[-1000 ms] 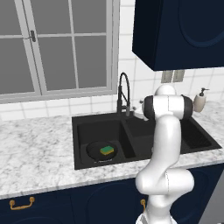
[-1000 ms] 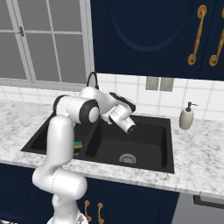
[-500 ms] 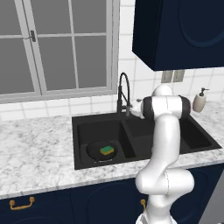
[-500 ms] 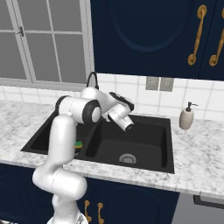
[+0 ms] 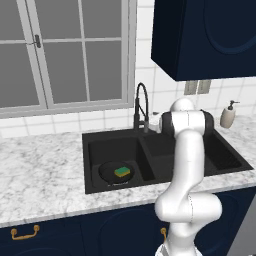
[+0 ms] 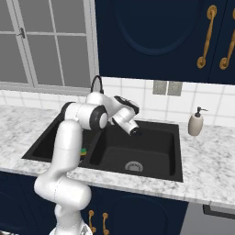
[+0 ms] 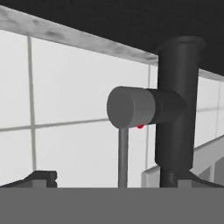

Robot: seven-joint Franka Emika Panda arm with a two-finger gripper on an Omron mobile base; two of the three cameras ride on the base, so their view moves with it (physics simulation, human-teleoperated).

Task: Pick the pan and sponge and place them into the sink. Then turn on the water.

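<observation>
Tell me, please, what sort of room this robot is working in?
A home kitchen, rendered in simulation. A black double-basin sink with an arched faucet sits in a marble-look counter, with navy cabinets above and a window behind.

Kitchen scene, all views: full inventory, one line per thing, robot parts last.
pan: one, black, in the left basin of the sink
sponge: one, green over yellow, lying in the pan
sink: one, matte black, two basins, set in the counter
faucet: one, black, arched, behind the sink; its lever knob close ahead in the hand view
soap dispenser: one, beige, on the counter right of the sink
counter: one, grey-white marble
window: one, grey frame, behind the counter
wall cabinets: navy, gold handles
gripper: one, jaws open, over the right basin
</observation>
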